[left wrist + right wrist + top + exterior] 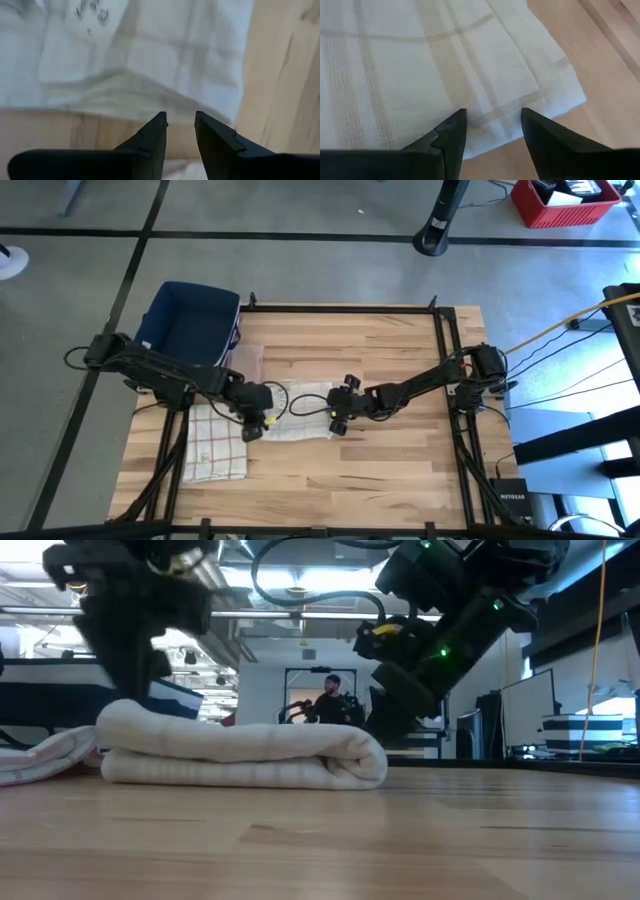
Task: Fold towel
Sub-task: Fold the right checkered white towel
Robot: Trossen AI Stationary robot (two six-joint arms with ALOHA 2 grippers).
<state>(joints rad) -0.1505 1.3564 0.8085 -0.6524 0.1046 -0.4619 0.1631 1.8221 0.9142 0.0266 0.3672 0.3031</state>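
A white towel with faint beige stripes (300,412) lies folded in several layers at the table's middle; in the low view it shows as a flat roll (240,755) with a rounded fold on its right end. My left gripper (258,423) is open at the towel's left end, its tips (180,122) standing over the towel's edge and bare wood. My right gripper (337,412) is open at the right end, its tips (492,117) standing over the towel's hem (540,95). I see no cloth between either pair of fingers.
A second folded checked towel (215,445) lies at the table's near left, close to the left arm. A dark blue basket (190,325) stands at the far left corner. Bare wood (400,460) lies to the right and near side. A person shows far behind the table (330,695).
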